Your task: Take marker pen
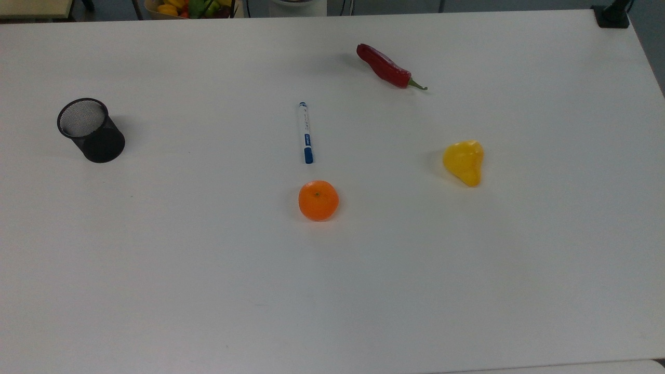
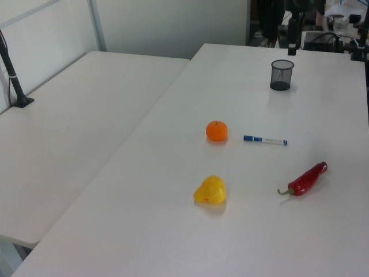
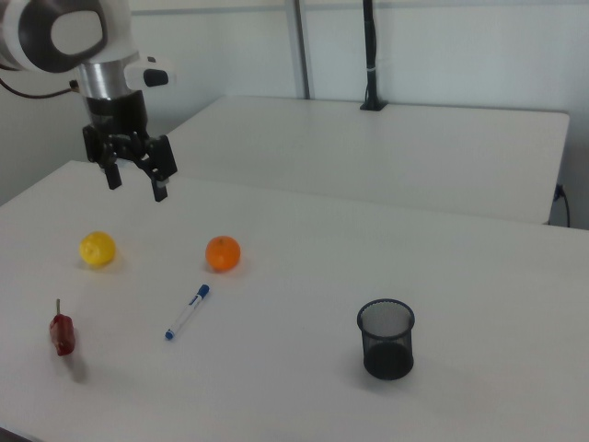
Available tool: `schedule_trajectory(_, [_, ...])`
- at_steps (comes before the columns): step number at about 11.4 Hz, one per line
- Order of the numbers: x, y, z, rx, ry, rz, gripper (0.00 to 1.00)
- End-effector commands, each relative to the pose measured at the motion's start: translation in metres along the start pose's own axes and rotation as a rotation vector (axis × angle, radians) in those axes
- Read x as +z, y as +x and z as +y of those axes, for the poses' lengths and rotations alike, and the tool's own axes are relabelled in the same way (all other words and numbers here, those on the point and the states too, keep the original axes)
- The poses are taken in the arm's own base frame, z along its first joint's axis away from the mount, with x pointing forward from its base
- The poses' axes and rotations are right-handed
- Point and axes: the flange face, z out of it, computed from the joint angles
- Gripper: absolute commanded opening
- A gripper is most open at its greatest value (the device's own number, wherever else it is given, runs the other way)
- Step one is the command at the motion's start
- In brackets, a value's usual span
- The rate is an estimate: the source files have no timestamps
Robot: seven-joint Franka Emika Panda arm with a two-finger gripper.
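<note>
Overhead, gripper [image 3: 134, 182] raised, jaws apart, empty.

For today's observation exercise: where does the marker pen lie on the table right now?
In the top view, the marker pen lies flat near the table's centre, its blue cap pointing at the orange just below it, with the red chilli to its upper right.
</note>
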Motion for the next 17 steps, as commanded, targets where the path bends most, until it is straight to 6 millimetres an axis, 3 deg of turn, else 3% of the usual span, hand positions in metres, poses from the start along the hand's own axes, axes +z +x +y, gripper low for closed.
schedule_trajectory(1, [-0.012, -0.008, -0.003, 0.024, 0.074, -0.019, 1.00])
schedule_trajectory(8, [-0.008, 0.028, 0.016, -0.034, 0.039, 0.158, 1.00])
schedule_trajectory(10, [-0.005, 0.030, 0.031, -0.089, 0.036, 0.159, 1.00])
schedule_trajectory(12, [-0.006, 0.028, 0.022, -0.097, 0.035, 0.147, 1.00])
schedule_trajectory(17, [-0.005, 0.028, 0.021, -0.096, 0.032, 0.148, 1.00])
